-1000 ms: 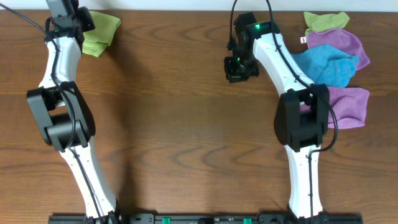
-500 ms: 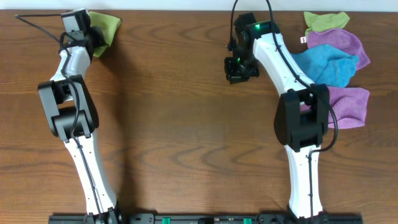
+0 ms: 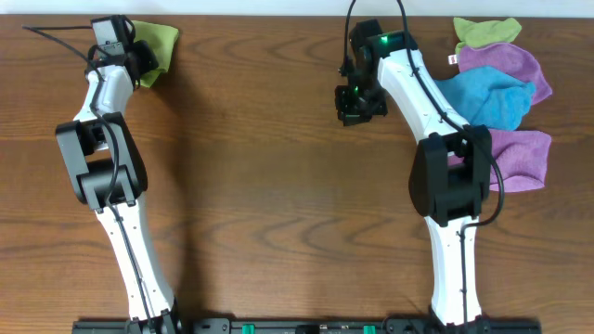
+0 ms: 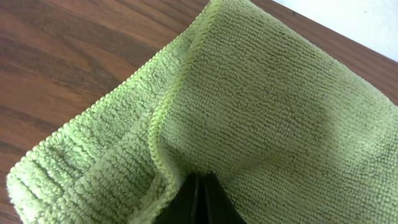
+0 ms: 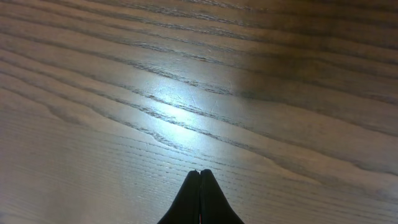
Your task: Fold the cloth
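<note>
The left gripper (image 3: 141, 63) is settling slightly closer onto the green cloth (image 3: 160, 39) at the far-left corner of the table (image 3: 260, 186). Its jaws are pressing together at the hem, but a pinch cannot be confirmed. The right gripper (image 3: 358, 106) is hovering clenched and empty. The next lift is calling for a confirmed hold on one layer.

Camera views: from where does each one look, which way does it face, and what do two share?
Overhead: above the brown wooden table, facing straight down; left arm and right arm visible.
Left wrist: on the left arm, facing down at the light green microfibre cloth; closed left gripper at bottom edge.
Right wrist: on the right arm, facing bare wood; closed right gripper at bottom edge.
Shared: overhead and left wrist show that cloth.
</note>
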